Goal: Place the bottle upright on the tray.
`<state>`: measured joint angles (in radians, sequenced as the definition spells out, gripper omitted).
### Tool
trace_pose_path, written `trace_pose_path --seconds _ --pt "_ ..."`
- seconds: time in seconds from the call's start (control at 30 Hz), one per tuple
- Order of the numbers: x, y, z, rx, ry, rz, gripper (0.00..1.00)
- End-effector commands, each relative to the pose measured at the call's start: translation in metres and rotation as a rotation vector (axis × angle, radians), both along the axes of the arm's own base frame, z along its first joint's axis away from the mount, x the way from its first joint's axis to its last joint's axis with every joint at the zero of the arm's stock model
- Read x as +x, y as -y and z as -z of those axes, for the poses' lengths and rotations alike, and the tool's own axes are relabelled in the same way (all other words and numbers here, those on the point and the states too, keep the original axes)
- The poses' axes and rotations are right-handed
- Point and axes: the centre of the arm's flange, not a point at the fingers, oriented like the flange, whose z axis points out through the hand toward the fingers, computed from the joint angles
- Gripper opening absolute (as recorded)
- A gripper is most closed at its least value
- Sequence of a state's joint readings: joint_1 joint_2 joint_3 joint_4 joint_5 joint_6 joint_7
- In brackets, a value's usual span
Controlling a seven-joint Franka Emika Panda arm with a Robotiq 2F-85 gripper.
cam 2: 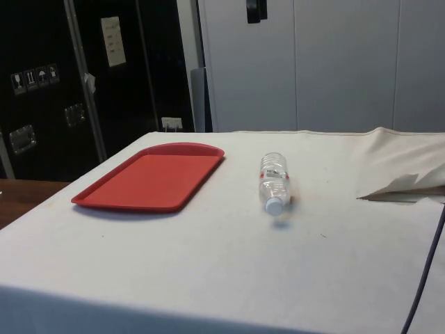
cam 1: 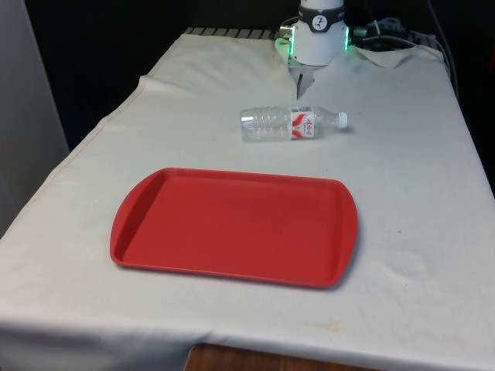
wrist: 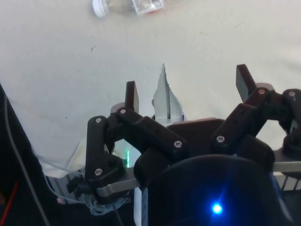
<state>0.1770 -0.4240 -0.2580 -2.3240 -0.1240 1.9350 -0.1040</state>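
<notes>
A clear plastic bottle (cam 1: 290,124) with a red-and-white label and white cap lies on its side on the white cloth, cap towards the front view's right. The side view has the bottle (cam 2: 274,182) with its cap pointing at the camera. The red tray (cam 1: 232,224) lies flat in front of it with nothing on it, and in the side view the tray (cam 2: 149,174) sits beside the bottle. My gripper (cam 1: 300,83) hangs above the cloth behind the bottle, apart from it. In the wrist view the gripper (wrist: 188,87) is open with nothing between its fingers, and the bottle (wrist: 127,5) lies ahead.
Cables (cam 1: 394,35) lie bunched at the far right corner of the table. A raised fold of cloth (cam 2: 403,186) and a dark cable (cam 2: 425,278) are near the robot's end. The table's front edge runs just beyond the tray.
</notes>
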Motion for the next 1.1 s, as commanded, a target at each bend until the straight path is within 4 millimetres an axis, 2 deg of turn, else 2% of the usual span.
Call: trace_pose_path --seconds 0.0,0.4,0.6,1.07 --pt "-0.004 -0.002 0.001 -0.003 0.01 0.0 1.0" --pt "-0.015 -0.009 0.011 0.005 -0.003 -0.017 1.0" --pt "-0.016 -0.013 0.03 0.003 0.005 -0.018 1.0" --pt "-0.016 -0.016 0.056 0.003 -0.003 -0.022 1.0"
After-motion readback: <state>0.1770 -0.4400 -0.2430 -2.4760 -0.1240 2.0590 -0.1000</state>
